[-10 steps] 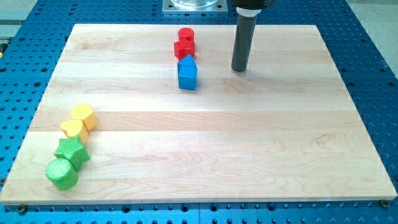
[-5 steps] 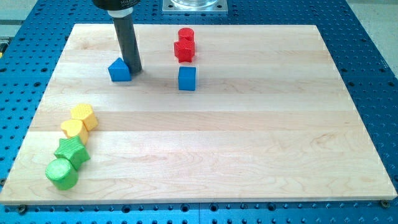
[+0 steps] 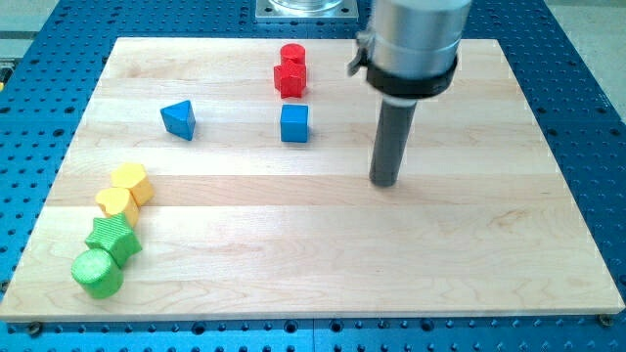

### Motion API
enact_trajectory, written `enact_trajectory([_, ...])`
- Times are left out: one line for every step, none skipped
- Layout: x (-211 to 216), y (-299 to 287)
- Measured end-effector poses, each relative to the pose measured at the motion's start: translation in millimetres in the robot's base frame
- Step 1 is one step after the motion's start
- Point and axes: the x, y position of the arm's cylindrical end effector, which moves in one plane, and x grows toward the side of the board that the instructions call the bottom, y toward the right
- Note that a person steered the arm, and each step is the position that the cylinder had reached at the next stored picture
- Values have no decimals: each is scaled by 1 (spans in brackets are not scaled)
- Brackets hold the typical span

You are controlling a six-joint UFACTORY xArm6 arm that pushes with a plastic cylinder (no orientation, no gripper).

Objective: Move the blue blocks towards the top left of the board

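Two red blocks, a cylinder [image 3: 291,54] touching a star-like one [image 3: 288,78], sit near the view's top of the bench [image 3: 469,235]. At lower left, two yellow blocks [image 3: 133,182] [image 3: 116,203], a green star [image 3: 111,238] and a green cylinder [image 3: 96,272] cluster, touching.

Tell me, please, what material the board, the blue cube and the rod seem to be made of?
The board looks like pale wood with a smooth finish: long grain lines and joined planks show. The blue cube is probably matte plastic or painted wood; its colour is even, without grain. The rod looks like dark matte rubber or plastic, ending at my tip, to the view's right of the cube.
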Motion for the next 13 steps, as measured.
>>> enact_trajectory([-6,-67])
enact_trajectory([-50,-96])
enact_trajectory([-61,-94])
enact_trajectory([-65,-73])
enact_trajectory([-106,-79])
enact_trajectory([-106,-149])
enact_trajectory([-78,-190])
enact_trajectory([-73,-119])
enact_trajectory([-72,-58])
enact_trajectory([-18,-96])
enact_trajectory([-26,-173])
enact_trajectory([-42,-235])
enact_trajectory([-42,-235])
